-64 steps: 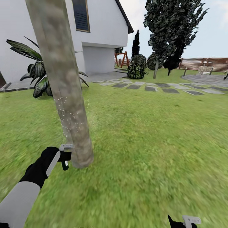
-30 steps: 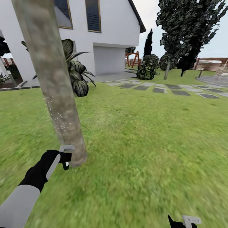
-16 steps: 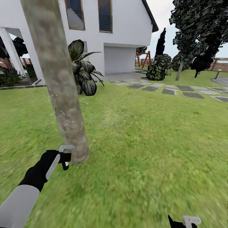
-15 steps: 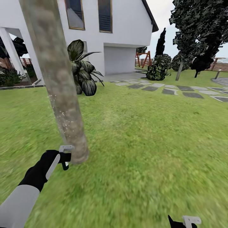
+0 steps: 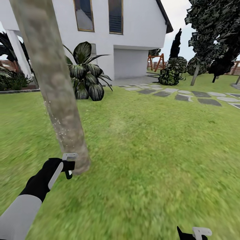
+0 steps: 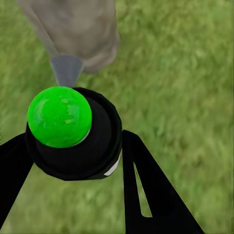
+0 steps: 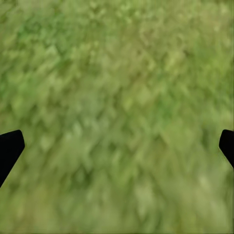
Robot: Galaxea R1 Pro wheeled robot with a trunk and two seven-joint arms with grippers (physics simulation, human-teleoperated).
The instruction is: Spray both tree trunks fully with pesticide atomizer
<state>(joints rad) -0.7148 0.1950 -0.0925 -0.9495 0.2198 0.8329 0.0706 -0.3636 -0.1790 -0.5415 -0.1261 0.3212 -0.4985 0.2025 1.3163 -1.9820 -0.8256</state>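
Right now the left gripper (image 5: pixel 68 164) sits low at the near left, clamped on the pesticide atomizer (image 5: pixel 69 168), which is pressed up just beside the foot of the nearest tree trunk (image 5: pixel 53 86). From the left wrist view the atomizer (image 6: pixel 73 134) reads as a round dark body with a bright green cap, black fingers (image 6: pixel 148 187) hugging it on both sides, its grey nozzle aimed at the trunk (image 6: pixel 78 29). A scatter of tiny white pesticide specks (image 5: pixel 56 116) clings to the left edge of the bark, partway up. The trunk leans slightly and runs out of the top of the head view. Down at the near right edge, the right gripper (image 5: pixel 196 233) just peeks in; in its wrist view the two dark fingertips (image 7: pixel 9 148) stand wide apart over the lawn (image 7: pixel 117 117). Farther off, a broad-leaved palm (image 5: pixel 85 81) stands before the white house (image 5: pixel 133 36), stepping stones (image 5: pixel 186 96) cross the grass, and a second tree (image 5: pixel 213 36) rises at the far right.
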